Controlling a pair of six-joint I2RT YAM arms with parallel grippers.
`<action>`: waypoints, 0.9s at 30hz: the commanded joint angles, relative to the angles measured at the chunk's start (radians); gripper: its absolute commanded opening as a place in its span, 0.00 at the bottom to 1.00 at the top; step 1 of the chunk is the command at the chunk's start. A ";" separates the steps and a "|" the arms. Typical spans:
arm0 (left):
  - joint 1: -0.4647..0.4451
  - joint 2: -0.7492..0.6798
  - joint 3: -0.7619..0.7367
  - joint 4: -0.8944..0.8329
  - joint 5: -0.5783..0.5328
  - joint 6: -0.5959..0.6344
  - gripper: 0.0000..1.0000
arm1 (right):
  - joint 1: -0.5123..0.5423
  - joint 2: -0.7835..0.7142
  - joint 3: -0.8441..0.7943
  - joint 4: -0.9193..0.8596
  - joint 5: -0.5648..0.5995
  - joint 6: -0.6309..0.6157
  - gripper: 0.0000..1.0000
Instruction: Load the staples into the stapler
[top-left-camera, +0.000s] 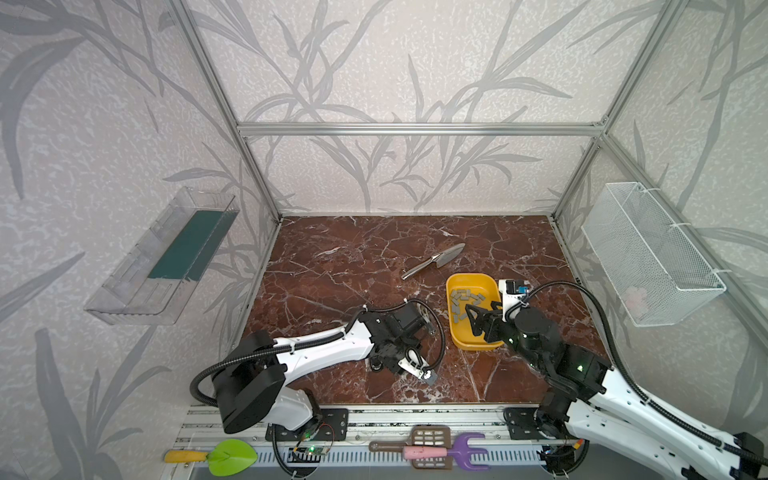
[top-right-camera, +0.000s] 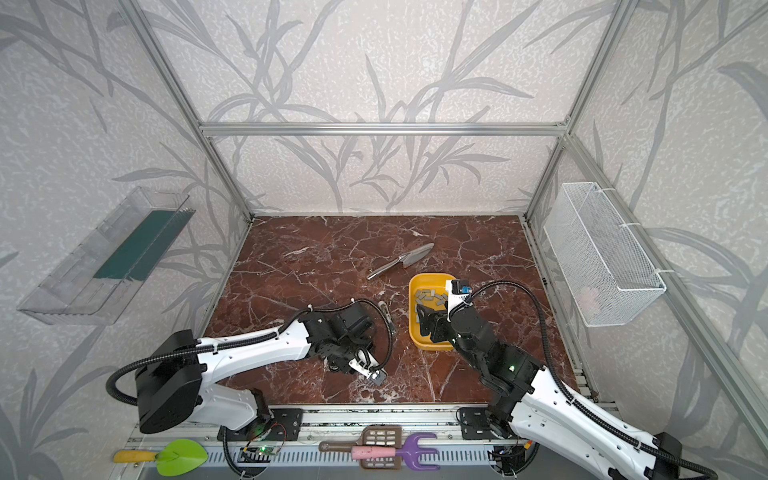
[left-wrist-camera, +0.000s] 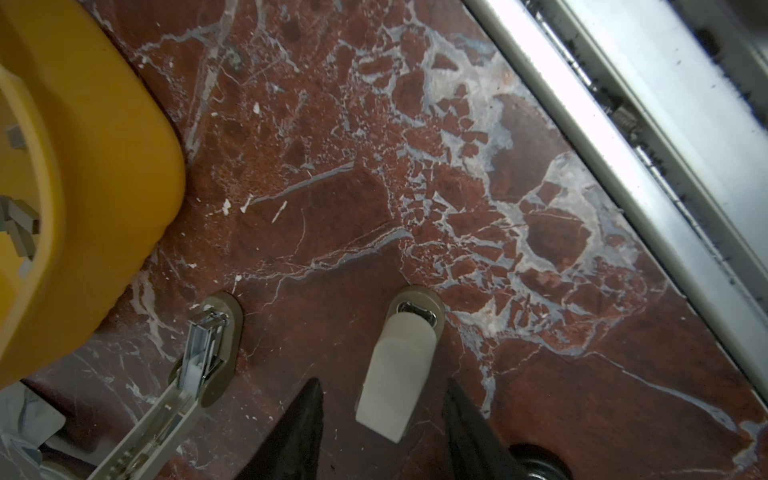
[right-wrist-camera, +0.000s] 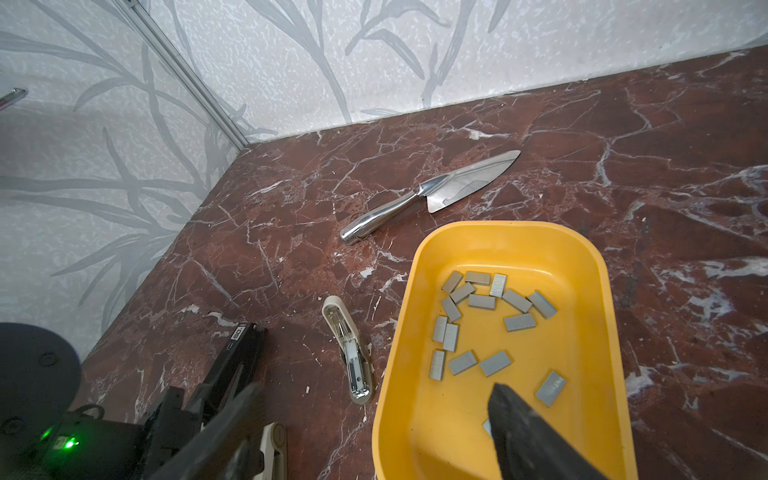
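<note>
One beige stapler lies swung open on the marble, and a second one lies closed. The closed one (left-wrist-camera: 399, 374) lies between the fingers of my left gripper (left-wrist-camera: 382, 415), which is open with a gap on each side. The open one (left-wrist-camera: 208, 349), also in the right wrist view (right-wrist-camera: 351, 357), shows its metal channel beside the yellow tray (right-wrist-camera: 511, 227). Several grey staples (right-wrist-camera: 481, 301) lie loose in the tray (top-left-camera: 457, 286). My right gripper (right-wrist-camera: 376, 386) is wide open and empty, its fingers high above the tray. In both top views it hangs over the tray's near end (top-left-camera: 478, 320) (top-right-camera: 428, 320).
A steel knife (top-left-camera: 434, 259) lies on the marble behind the tray. A white wire basket (top-left-camera: 652, 257) hangs on the right wall and a clear bin (top-left-camera: 166, 257) on the left wall. Toy garden tools (top-left-camera: 432, 451) lie on the front rail.
</note>
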 joint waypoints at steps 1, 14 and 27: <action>-0.003 0.041 0.014 -0.016 -0.005 0.035 0.48 | -0.003 0.001 0.003 0.024 -0.016 -0.008 0.85; -0.011 0.131 0.104 -0.081 0.023 0.000 0.31 | -0.003 0.018 0.017 0.013 -0.017 -0.017 0.85; -0.016 0.179 0.135 -0.105 0.024 -0.023 0.27 | -0.004 0.021 0.017 0.014 -0.028 -0.016 0.85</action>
